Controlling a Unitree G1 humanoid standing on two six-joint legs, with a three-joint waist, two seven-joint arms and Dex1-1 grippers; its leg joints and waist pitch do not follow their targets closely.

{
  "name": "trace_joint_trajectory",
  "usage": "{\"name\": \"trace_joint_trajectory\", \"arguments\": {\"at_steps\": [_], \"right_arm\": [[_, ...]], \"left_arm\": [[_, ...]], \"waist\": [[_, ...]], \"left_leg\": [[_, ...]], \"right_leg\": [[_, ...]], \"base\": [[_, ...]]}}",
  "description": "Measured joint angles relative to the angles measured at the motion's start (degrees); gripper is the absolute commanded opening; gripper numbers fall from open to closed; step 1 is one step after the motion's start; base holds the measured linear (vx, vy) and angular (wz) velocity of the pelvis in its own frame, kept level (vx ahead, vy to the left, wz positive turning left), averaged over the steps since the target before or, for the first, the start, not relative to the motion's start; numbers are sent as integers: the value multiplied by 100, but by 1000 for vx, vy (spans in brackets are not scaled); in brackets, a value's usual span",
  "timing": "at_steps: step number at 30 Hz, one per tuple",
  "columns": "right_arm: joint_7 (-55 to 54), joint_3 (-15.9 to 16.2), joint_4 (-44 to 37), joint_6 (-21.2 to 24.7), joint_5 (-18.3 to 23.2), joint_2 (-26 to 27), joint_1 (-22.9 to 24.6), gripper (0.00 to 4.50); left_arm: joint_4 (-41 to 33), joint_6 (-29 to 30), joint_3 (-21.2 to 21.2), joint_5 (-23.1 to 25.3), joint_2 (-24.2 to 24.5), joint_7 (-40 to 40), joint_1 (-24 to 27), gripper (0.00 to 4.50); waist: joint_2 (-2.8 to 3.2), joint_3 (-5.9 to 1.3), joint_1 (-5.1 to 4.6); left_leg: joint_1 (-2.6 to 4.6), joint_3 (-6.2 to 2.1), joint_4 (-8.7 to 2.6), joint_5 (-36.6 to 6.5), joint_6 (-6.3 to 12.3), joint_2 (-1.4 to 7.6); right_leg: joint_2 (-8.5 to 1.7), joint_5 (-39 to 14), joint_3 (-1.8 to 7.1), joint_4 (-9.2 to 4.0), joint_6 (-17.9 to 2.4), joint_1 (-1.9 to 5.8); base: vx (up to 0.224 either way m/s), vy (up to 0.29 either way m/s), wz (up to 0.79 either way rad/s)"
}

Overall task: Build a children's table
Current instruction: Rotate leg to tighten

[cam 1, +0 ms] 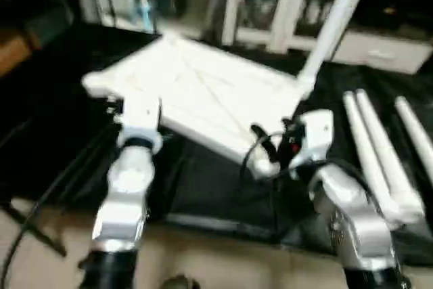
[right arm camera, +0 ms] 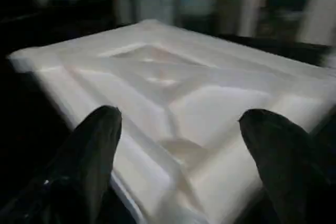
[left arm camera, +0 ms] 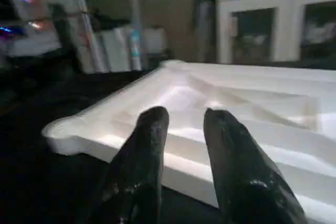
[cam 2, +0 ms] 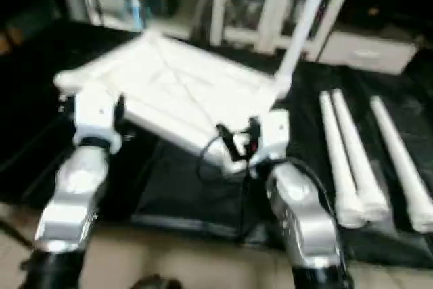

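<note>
Black work table, grippers flanking top

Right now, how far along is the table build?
Done: one leg stands in the far right corner socket of the upturned top. In hand: nothing gripped; the left gripper and right gripper sit open at its near edge. Left: three legs lie on the black-covered work table.

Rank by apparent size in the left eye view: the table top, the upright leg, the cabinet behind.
1. Table top, largest.
2. Cabinet, though it stands farther away and is cut off, so unsure.
3. Upright leg, thinnest.
</note>
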Motion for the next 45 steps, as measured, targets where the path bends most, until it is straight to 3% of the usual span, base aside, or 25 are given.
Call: {"name": "trace_joint_trajectory", "arguments": {"at_steps": [1, 2, 3, 5, 7, 12, 15, 20, 23, 24, 25, 26, 27, 28, 30, 31, 32, 33, 34, 35, 36, 38, 40, 42, 45], "right_arm": [[-25, -49, -12, 0, -10, -60, 86, 394], [-37, -61, -17, -2, -15, -101, 88, 394], [-25, -37, -64, -1, -19, -99, 130, 394], [37, 38, -161, 0, -17, -104, 154, 394], [72, 0, -326, 0, -10, -169, 202, 394], [77, -179, -336, -3, 0, -259, 396, 394], [-74, -178, -318, -3, -16, -256, 373, 394], [-99, -43, -243, -3, -192, -244, 214, 394], [-98, 29, -203, -3, -230, -222, 170, 394], [-110, 30, -195, -3, -229, -219, 147, 394], [-116, 26, -176, -3, -222, -217, 125, 394], [-117, 26, -138, -3, -211, -208, 104, 394], [-119, 26, -103, -3, -207, -190, 76, 394], [-122, 24, -103, -4, -208, -188, 65, 394], [-151, -10, -102, -7, -208, -180, 46, 394], [-201, -53, -94, -12, -194, -137, 25, 394], [-248, -115, -88, -20, -187, -126, 22, 394], [-307, -193, -72, -20, -193, -140, 28, 394], [-334, -219, -76, -20, -204, -165, 24, 394], [-330, -220, -85, -20, -212, -190, 23, 394], [-327, -217, -82, -19, -218, -188, 27, 394], [-304, -134, -82, 4, -212, -163, 86, 394], [-222, -17, -87, 21, -186, -121, 83, 394], [-198, -31, -93, 58, -172, -152, 128, 394], [-204, -111, -94, 167, -90, -96, 164, 394]], "left_arm": [[82, -33, -97, -31, -63, -2, 9, 144], [124, -90, -213, -35, -64, -14, 15, 144], [178, -151, -302, -30, 10, -55, 41, 144], [178, -224, -309, -35, 152, -154, 115, 144], [43, -260, -248, -63, 280, -312, 244, 144], [-349, -452, -179, -199, 381, -555, 501, 144], [-380, -449, -30, -352, 311, -473, 668, 144], [-377, -435, 9, -298, 192, -239, 674, 144], [-372, -405, 8, -193, 164, -114, 667, 144], [-368, -394, 10, -147, 173, -59, 634, 144], [-362, -391, 8, -130, 176, -41, 607, 144], [-327, -390, 4, -130, 182, -38, 584, 144], [-287, -388, 2, -129, 188, -35, 583, 144], [-284, -386, -10, -128, 194, -35, 582, 144], [-279, -389, -65, -84, 204, -35, 580, 144], [-277, -380, -73, -54, 204, -35, 583, 144], [-277, -369, -107, -24, 205, -36, 572, 144], [-274, -342, -154, -21, 182, -51, 573, 144], [-276, -338, -204, -23, 182, -74, 551, 144], [-272, -337, -229, -32, 181, -101, 493, 144], [-274, -340, -220, -59, 216, -144, 422, 144], [-273, -335, -154, -153, 271, -228, 395, 144], [-269, -301, -73, -243, 343, -319, 399, 144], [-269, -296, -59, -308, 338, -419, 391, 144], [-270, -296, -175, -333, 300, -502, 387, 144]], "waist": [[26, 40, -27], [83, 79, -108], [129, 105, -268], [111, 102, -458], [121, 108, -556], [72, 135, -548], [73, 138, -497], [55, 142, -441], [60, 139, -470], [58, 138, -516], [60, 137, -615], [56, 138, -693], [41, 135, -765], [9, 127, -792], [-76, 97, -772], [-97, 97, -705], [-120, 109, -563], [-186, 136, -440], [-200, 136, -380], [-181, 133, -333], [-74, 117, -286], [-42, 105, -321], [-58, 99, -367], [-49, 113, -314], [-6, 142, -312]], "left_leg": [[130, -75, 43, -103, 151, 113], [193, -85, -20, -183, 330, 253], [167, -34, -67, -116, 557, 336], [181, -23, -150, -36, 707, 302], [195, 7, -244, -26, 690, 295], [314, 250, -589, 49, 620, 323], [357, 315, -698, 250, 664, 369], [344, 400, -703, 333, 702, 411], [317, 396, -703, 353, 719, 429], [262, 291, -693, 357, 728, 418], [197, 95, -675, 387, 754, 366], [168, -96, -663, 406, 757, 313], [168, -304, -657, 423, 734, 248], [167, -441, -664, 443, 718, 177], [163, -758, -776, 519, 798, 12], [146, -681, -742, 468, 906, 62], [32, -374, -323, 283, 1194, 181], [-1, -37, 137, 212, 1258, 208], [72, 107, 66, 212, 1256, 156], [171, 181, -148, 213, 1257, 94], [291, 173, -508, 80, 1170, 128], [288, 161, -555, 160, 949, 253], [278, 161, -476, 164, 900, 252], [250, 202, -480, 174, 876, 231], [365, 281, -647, 270, 655, 312]], "right_leg": [[-4, 34, -9, 11, 19, 13], [-22, 75, -88, 22, 50, 10], [15, 126, -100, -42, 71, -3], [55, 258, 44, -92, 121, -42], [43, 349, 64, -165, 117, -45], [-29, 417, 83, -284, 104, -66], [-23, 424, 76, -279, 91, -78], [-20, 440, 96, -279, 66, -122], [44, 462, 188, -335, 96, -133], [76, 465, 184, -335, 91, -129], [123, 437, 172, -300, 44, -129], [172, 330, 198, -203, -146, -163], [224, 148, 283, 45, -482, -165], [254, 5, 389, 154, -674, -171], [283, -140, 384, 193, -699, -142], [348, -97, 375, 108, -657, -114], [362, -14, 347, 22, -446, -73], [365, 43, 359, -34, -286, -28], [378, 61, 350, -71, -277, -26], [425, 105, 336, -109, -252, -50], [558, 169, 279, -193, -236, -69], [571, 197, 212, -160, -179, -151], [491, 92, 501, 130, -64, -325], [408, 69, 531, 197, -92, -333], [416, 173, 500, 17, -106, -241]], "base": [[-36, 44, -25], [-121, 78, -17], [-121, 78, -17], [-102, 60, -18], [-97, 14, -16], [-46, -38, -1], [-14, -26, 1], [0, 0, 0], [0, 0, 0], [0, 0, 0], [15, -52, 35], [19, -113, 62], [19, -113, 62], [14, -172, 64], [-9, -210, 60], [-12, -219, 34], [-3, -202, 1], [-3, -202, 1], [-7, -183, 1], [-5, -147, 5], [-5, -147, 5], [2, -91, 8], [-12, -73, 7], [0, 0, 0], [-61, 0, 4]]}}
